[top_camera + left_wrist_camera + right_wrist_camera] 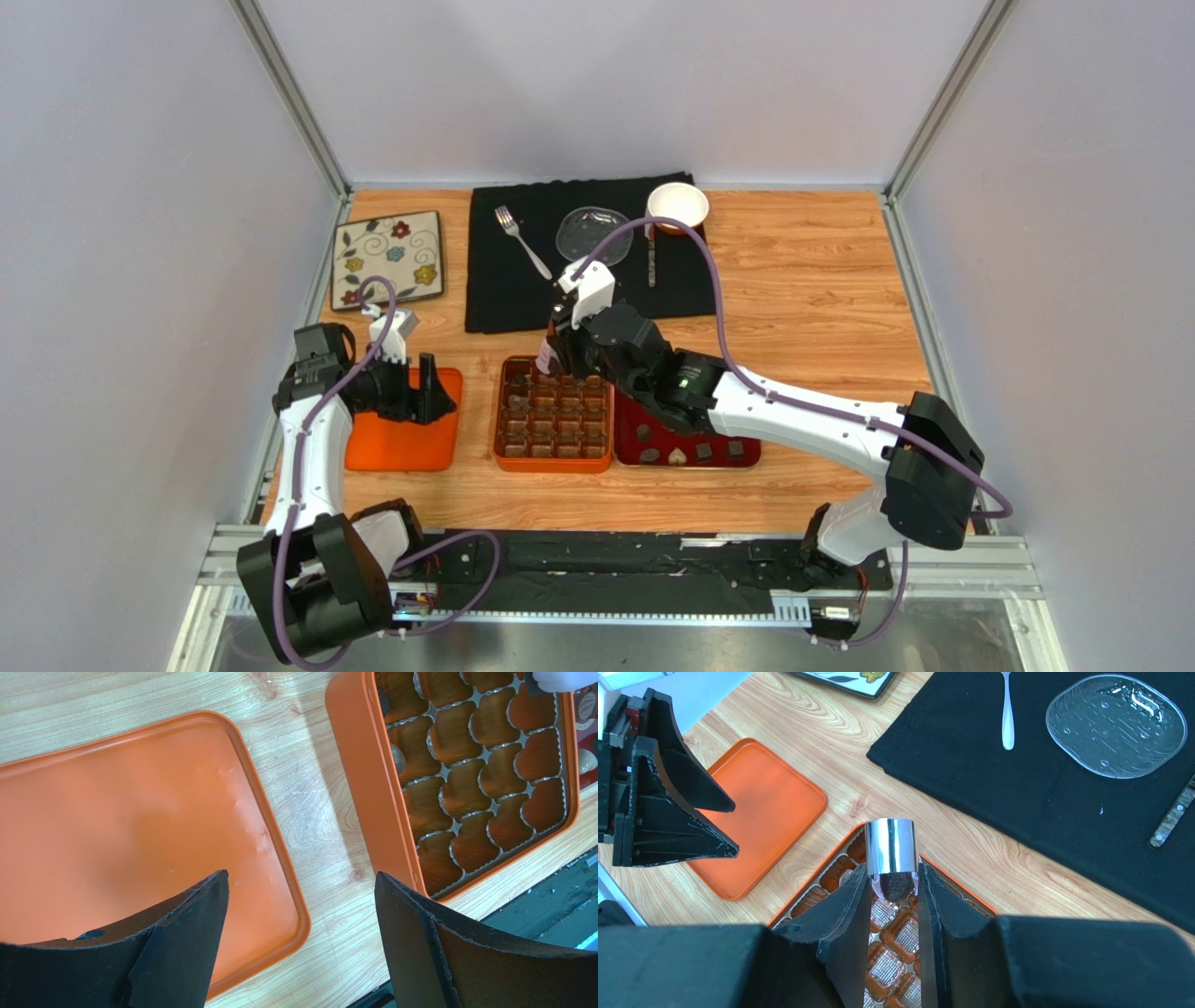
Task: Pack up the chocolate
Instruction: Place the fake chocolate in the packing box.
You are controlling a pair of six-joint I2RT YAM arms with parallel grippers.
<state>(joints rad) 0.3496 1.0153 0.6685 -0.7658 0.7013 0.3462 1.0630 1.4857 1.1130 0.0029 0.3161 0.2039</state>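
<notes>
The orange box (pixel 500 413) with its dark grid compartments sits at table centre; its wall (pixel 358 756) and its far corner (pixel 808 885) show in the wrist views. Several pieces of chocolate (pixel 678 452) lie on a red tray (pixel 744 455) to the right of the box. My right gripper (pixel 558 359) (pixel 893 868) is shut on a shiny silver cylinder (pixel 892 843) with a dark round textured piece (pixel 896 886) at its near end, above the box's far-left corner. My left gripper (pixel 421 389) (pixel 302 882) hangs open and empty over the orange lid (pixel 404 441) (pixel 126 812).
A black cloth (pixel 491 280) at the back carries a fork (pixel 522 241), a clear glass dish (pixel 592 231) and a knife (pixel 652 256). A white bowl (pixel 678 206) stands at its far right corner. A floral plate (pixel 389 258) lies back left.
</notes>
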